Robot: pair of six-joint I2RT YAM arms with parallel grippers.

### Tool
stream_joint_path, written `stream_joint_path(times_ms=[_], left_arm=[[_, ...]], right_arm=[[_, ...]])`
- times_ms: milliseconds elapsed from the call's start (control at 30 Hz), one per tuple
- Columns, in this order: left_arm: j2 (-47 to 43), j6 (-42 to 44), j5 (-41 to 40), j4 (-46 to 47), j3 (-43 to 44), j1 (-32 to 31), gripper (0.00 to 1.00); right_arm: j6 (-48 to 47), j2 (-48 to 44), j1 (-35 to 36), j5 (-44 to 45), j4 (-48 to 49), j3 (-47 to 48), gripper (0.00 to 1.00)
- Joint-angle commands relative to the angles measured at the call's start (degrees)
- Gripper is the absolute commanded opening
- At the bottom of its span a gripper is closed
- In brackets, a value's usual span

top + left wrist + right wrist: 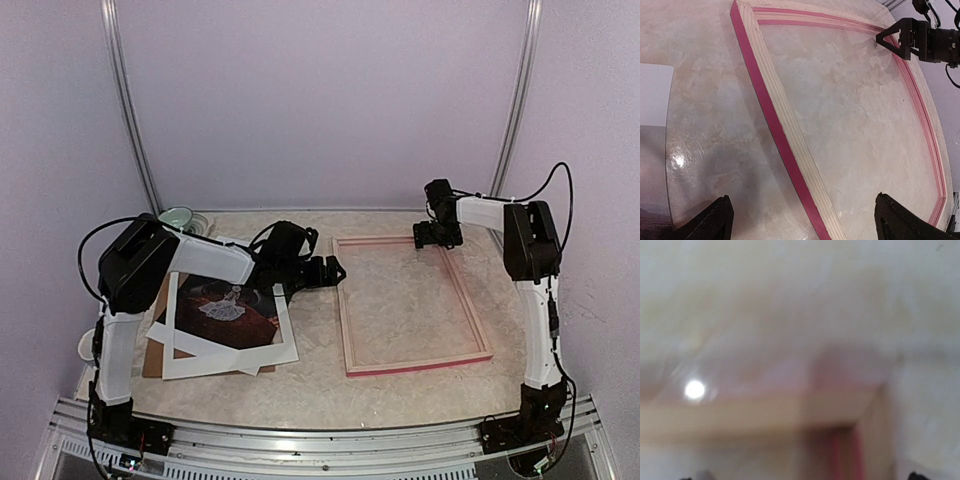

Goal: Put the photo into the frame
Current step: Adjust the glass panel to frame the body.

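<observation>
Lying flat on the worktop [320,388], the frame [415,365] has the right hand [437,240] spread above its far corner; the left hand [335,270], fingers apart, hovers between photo [225,305] and frame.

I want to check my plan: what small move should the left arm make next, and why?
Probably swing the open left end effector slightly right, to the frame's left edge. It hangs empty beside the frame, which lies flat with nothing inside, while the photo lies under the white mat.
</observation>
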Motion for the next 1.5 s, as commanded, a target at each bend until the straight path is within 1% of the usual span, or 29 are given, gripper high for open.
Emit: stream_joint_path(times_ms=[0, 67, 200, 267, 467, 567, 633, 933, 1133, 1300, 1400, 1467], left_arm=[[1.43, 4.32, -4.47, -5.43, 6.42, 0.81, 0.98], [2.64, 6.86, -7.14, -9.11, 10.53, 0.97, 0.99], [7.16, 13.09, -14.29, -17.91, 22.97, 1.04, 0.99], [10.33, 15.10, -16.28, -21.53, 27.85, 1.25, 0.99], [14.82, 20.30, -20.17, -23.30, 33.05, 1.03, 0.98], [17.83, 22.53, -21.63, -25.64, 36.65, 0.84, 0.98], [19.24, 23.57, -22.46, -26.10, 37.54, 0.66, 0.98], [18.43, 25.84, -22.67, -25.02, 34.91, -1.66, 0.94], [16.46, 26.03, -19.44, -25.34, 32.00, -3.35, 0.93], [11.32, 26.02, -15.17, -24.02, 25.34, -5.42, 0.93], [7.20, 25.44, -11.94, -23.40, 21.34, -6.44, 0.92], [4.88, 25.89, -11.07, -23.29, 19.17, -7.21, 0.92]], right_arm=[[0.75, -7.36, 0.21, -2.64, -0.93, -6.13, 0.94], [0.96, -10.93, 0.21, -3.72, -0.14, -9.88, 0.95], [1.11, -17.67, 0.25, -4.25, 1.12, -18.09, 0.96], [1.24, -20.77, 0.26, -4.50, 1.59, -21.78, 0.99], [2.19, -29.28, 0.22, -5.07, 3.32, -31.13, 0.99], [2.41, -32.12, 0.29, -5.08, 3.62, -33.92, 0.99], [2.62, -33.48, 0.27, -4.92, 3.51, -35.30, 0.99], [3.14, -38.94, 0.89, -7.08, 3.91, -43.33, 0.99], [1.33, -43.67, 1.28, -8.02, 3.76, -47.04, 0.99], [0.26, -46.99, 3.99, -10.34, 2.52, -48.59, 0.99], [0.58, -48.84, 6.73, -13.36, 1.92, -50.02, 0.99], [1.22, -50.10, 8.95, -17.46, 1.81, -51.21, 0.99]])
